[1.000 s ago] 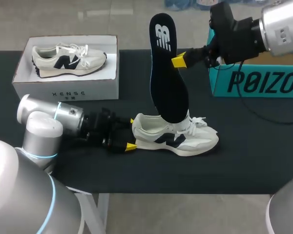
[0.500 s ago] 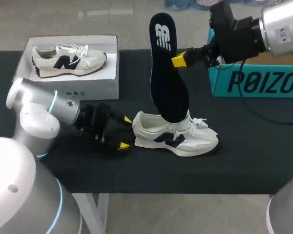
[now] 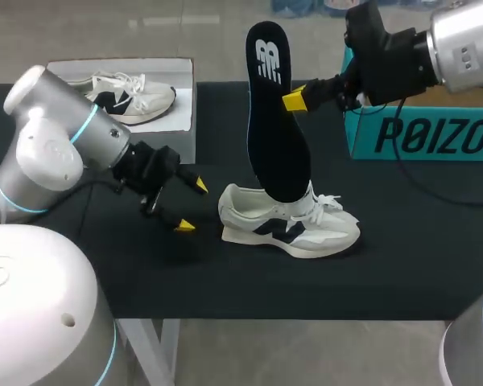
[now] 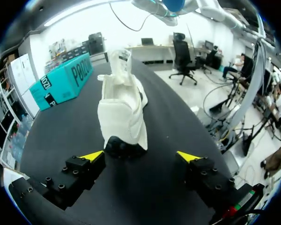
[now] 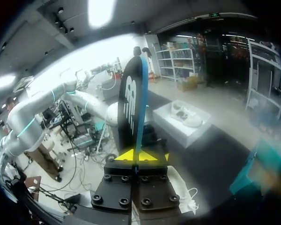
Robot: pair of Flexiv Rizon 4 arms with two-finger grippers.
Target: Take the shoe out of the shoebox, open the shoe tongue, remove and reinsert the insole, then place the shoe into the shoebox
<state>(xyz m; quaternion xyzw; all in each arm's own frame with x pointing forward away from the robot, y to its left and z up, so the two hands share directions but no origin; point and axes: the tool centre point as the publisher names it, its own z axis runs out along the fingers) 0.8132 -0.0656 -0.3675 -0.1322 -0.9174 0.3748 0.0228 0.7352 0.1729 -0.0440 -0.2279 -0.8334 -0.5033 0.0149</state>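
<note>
The left hand (image 3: pixel 191 207) is wide open, just left of the heel of the shoe (image 3: pixel 290 229) on the table (image 3: pixel 419 265). The insole (image 3: pixel 275 121) stands tall, low end high above the shoe. The right hand (image 3: pixel 295 100) pinches its edge.

At centre of black tabletop (image 3: pixel 402 265): white low-top sneaker with navy logo (image 3: pixel 290 227), flat on sole, toe toward 3 o'clock. Upright high above it: long black foam insole (image 3: pixel 275 137), pinched at 3 o'clock edge by right gripper (image 3: pixel 290 100). Near heel, at 9 o'clock: left gripper (image 3: pixel 191 207), fingers spread. At 10 o'clock: white cardboard shoebox (image 3: pixel 187 121) holding matching second sneaker (image 3: pixel 141 92). At 2 o'clock: teal cardboard box (image 3: pixel 419 133).
</note>
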